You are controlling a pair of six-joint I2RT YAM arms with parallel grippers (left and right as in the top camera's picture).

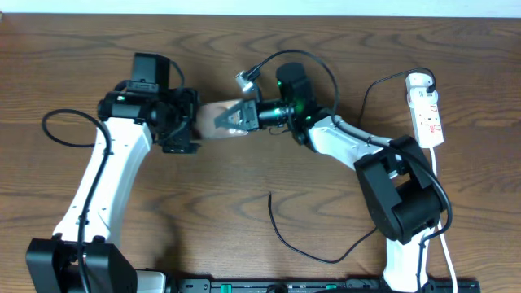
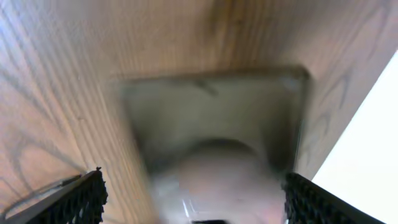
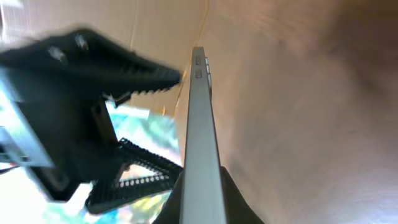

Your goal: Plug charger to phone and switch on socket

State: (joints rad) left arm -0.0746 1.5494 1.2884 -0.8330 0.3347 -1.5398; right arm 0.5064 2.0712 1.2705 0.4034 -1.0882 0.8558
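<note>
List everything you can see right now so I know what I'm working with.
phone: one, glossy pale beige-looking slab, upper middle of the table, between the two hands
charger cable: one, thin and black, loose end lying on the wood at lower centre, not connected to the phone
power strip: one, white with red markings, far right, a black plug at its top end
table: one, brown wood grain, under everything
left hand: one, black, open, fingers either side of the phone's end
right hand: one, black, shut on the phone's other end
</note>
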